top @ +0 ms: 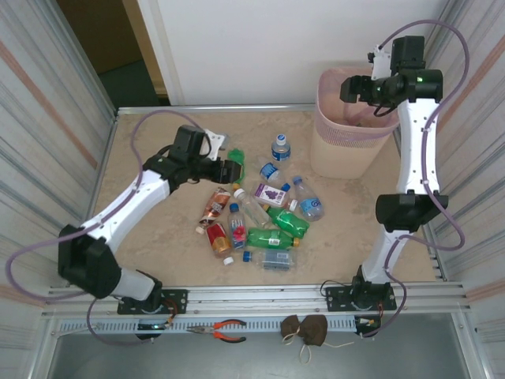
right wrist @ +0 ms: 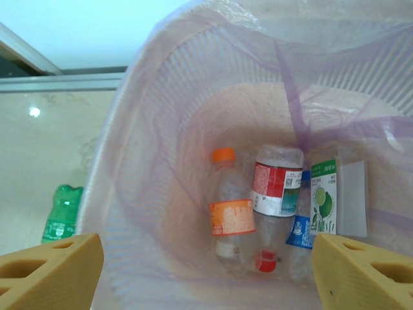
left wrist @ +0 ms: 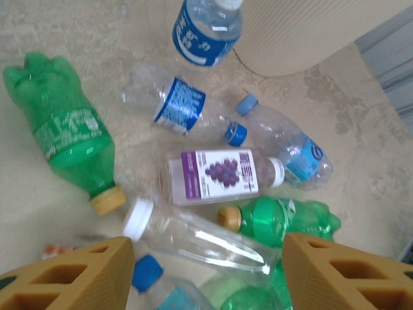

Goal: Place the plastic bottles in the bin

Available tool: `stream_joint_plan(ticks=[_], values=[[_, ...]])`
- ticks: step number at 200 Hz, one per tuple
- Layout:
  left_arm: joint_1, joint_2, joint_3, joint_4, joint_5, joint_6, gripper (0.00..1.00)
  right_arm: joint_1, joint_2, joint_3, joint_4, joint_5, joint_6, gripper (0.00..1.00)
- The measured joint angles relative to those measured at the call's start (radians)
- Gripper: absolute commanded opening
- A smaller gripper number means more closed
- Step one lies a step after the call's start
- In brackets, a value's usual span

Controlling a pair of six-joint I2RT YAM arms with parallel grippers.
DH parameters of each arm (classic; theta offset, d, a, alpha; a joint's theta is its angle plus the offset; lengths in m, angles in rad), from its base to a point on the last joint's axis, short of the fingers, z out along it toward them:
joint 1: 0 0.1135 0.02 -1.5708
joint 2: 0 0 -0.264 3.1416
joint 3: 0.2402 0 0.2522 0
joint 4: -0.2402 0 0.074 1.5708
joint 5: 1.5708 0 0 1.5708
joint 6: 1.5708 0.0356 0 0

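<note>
The left gripper (left wrist: 206,248), fingers spread, is moving high above the plastic bottles (top: 264,213) piled mid-table, while the right gripper (right wrist: 203,258), spread and empty, is hanging over the far-right pink bin (top: 347,150) holding several bottles.

Bottle cluster (top: 264,217) packed mid-counter, bottles touching or overlapping, few finger gaps. Nothing lies between spread fingers of left pincer (left wrist: 206,258); bottles are well below it. Counter (top: 173,237) bare along left edge, near edge and far-left corner: free approach there. Bin (top: 347,150) blocks far-right corner; mouth free under right pincer (right wrist: 206,271), jaws wide apart. Bin floor half covered, bare patch at left. Side walls (top: 47,118) hug both counter edges.
</note>
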Motion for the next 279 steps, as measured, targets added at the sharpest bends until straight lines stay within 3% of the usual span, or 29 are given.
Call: stream_joint_plan(ticks=[99, 178, 249, 279], values=[[-0.138, 0.468, 0.46, 0.131, -0.204, 0.056, 0.61, -0.027, -0.273, -0.284, 0.072, 0.026, 0.0, 0.83], [-0.167, 0.671, 0.562, 0.311, -0.281, 0.135, 0.61, -0.077, -0.362, -0.359, 0.074, 0.025, -0.001, 0.84], [-0.195, 0.737, 0.575, 0.373, -0.319, 0.203, 0.31, -0.077, -0.391, -0.378, 0.074, 0.025, -0.001, 0.84], [-0.198, 0.737, 0.575, 0.393, -0.33, 0.214, 0.23, -0.077, -0.4, -0.387, 0.075, 0.025, -0.001, 0.84]])
